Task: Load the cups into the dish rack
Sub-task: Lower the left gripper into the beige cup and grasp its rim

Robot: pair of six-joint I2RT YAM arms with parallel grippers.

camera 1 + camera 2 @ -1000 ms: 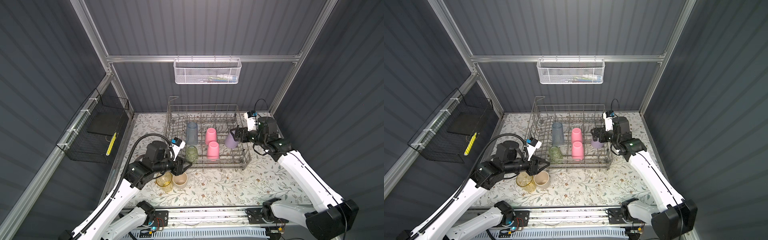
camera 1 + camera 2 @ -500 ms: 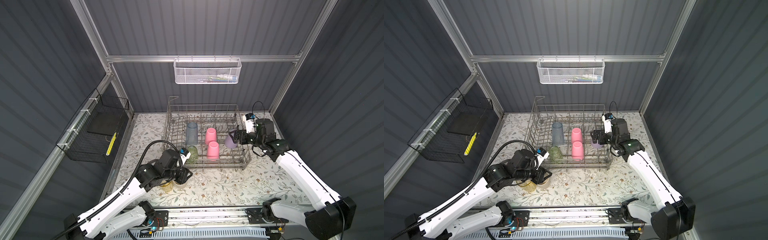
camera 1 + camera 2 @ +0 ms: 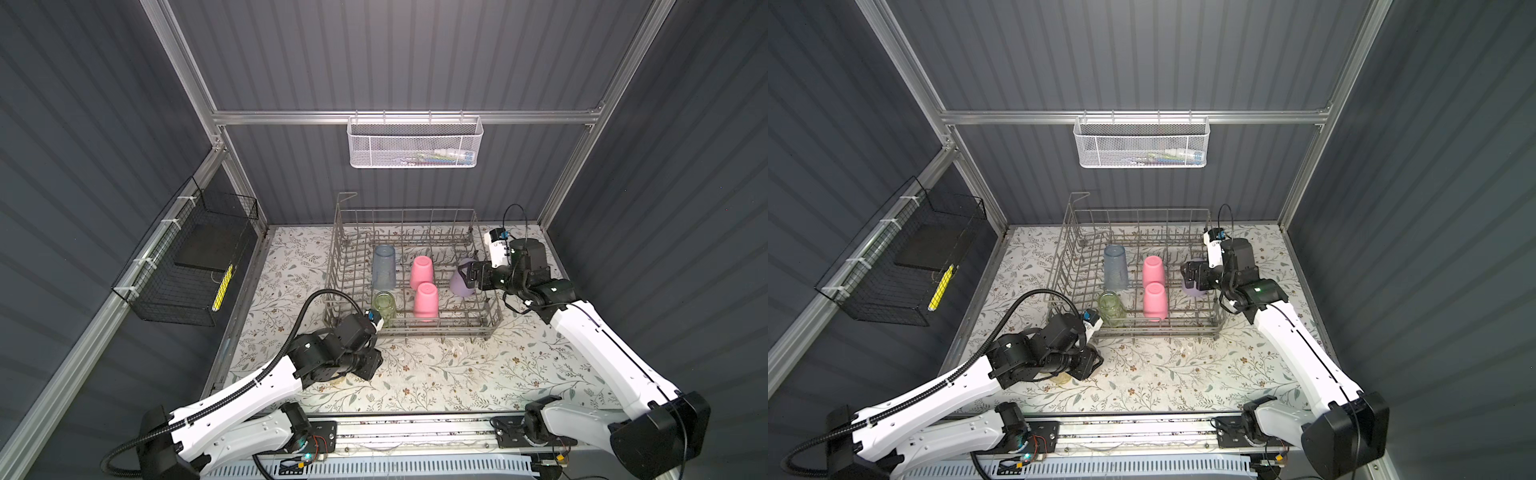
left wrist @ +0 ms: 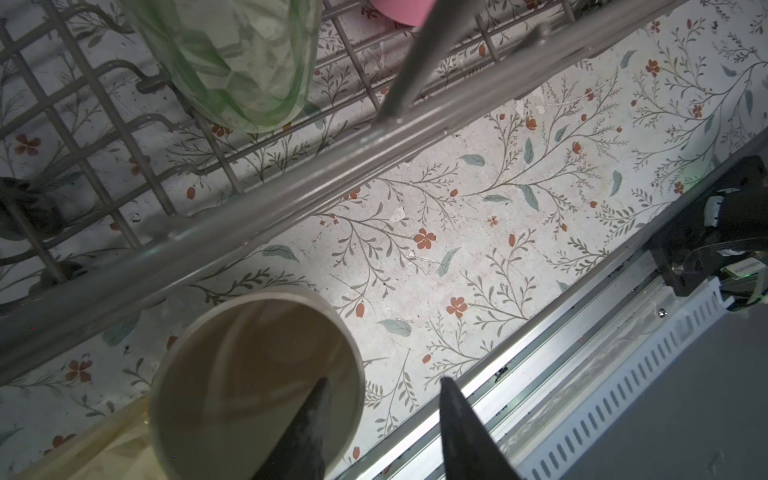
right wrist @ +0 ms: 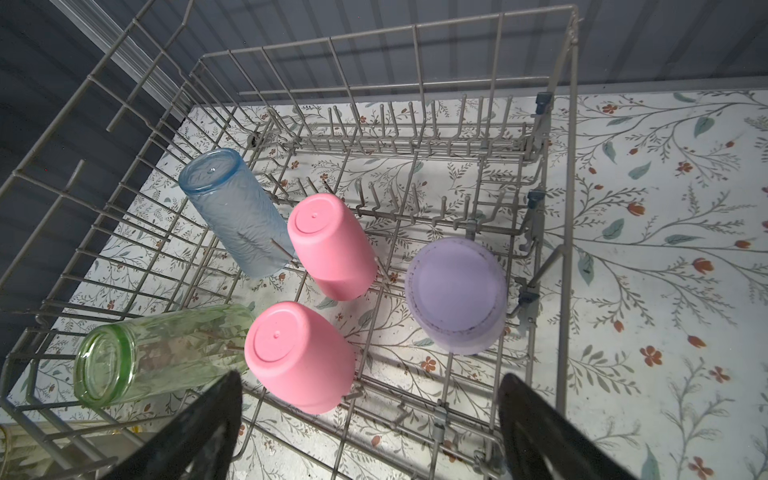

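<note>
Beige cup (image 4: 249, 374) stands mouth-up just outside the dish rack (image 3: 415, 329), with the yellow cup (image 4: 83, 449) beside it.
I see the left gripper (image 4: 382, 380) with jaws apart, straddling the beige rim. Bare floral mat (image 4: 457, 208) stretches rightward. The right gripper (image 5: 369, 376) gapes wide over the inverted lavender cup (image 5: 457, 291) near the rack's right wall. Dark ribbed walls (image 3: 415, 62) enclose everything.
</note>
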